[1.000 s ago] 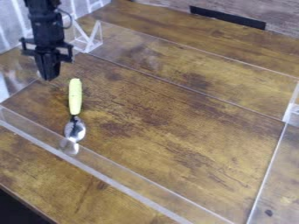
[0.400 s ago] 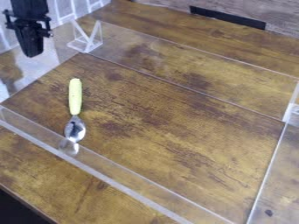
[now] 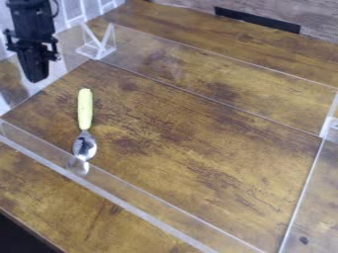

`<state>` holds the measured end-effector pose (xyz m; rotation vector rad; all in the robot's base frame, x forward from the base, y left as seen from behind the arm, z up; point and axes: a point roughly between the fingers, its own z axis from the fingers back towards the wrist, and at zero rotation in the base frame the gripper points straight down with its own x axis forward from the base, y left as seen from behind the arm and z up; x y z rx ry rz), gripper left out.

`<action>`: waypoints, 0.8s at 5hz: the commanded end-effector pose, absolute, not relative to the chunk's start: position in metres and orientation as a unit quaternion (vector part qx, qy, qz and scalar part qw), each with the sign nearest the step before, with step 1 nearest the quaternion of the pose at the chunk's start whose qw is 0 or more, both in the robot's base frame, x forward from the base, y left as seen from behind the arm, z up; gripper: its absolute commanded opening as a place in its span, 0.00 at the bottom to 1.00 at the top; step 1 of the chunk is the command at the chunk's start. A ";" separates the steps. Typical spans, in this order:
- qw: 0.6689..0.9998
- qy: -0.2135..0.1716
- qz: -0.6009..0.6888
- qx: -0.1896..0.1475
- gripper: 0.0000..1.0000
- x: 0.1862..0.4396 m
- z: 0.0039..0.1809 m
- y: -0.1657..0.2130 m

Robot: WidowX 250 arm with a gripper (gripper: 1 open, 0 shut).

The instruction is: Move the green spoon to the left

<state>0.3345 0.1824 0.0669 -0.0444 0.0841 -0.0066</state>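
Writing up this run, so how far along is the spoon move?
The spoon lies near the table's left side in this view, so the move may be done, though its starting place isn't shown. Nothing looks in hand: the gripper is shut, apart from the spoon. Perhaps only retreating remains.

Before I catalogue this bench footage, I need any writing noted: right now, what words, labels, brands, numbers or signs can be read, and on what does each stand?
None that can be read.
Green spoon: no lettering shows on its handle or metal bowl.
Black gripper: no readable mark; it is small and blurred here, so fine print can't be ruled out.
Wooden table: only wood grain, no text.
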 end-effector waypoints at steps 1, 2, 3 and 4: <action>1.000 -0.004 -0.004 0.009 0.00 0.337 0.110 0.179; 1.000 -0.003 -0.001 0.009 0.00 0.335 0.113 0.174; 1.000 -0.003 -0.018 0.008 0.00 0.329 0.112 0.173; 0.999 -0.001 -0.035 0.009 0.00 0.323 0.110 0.176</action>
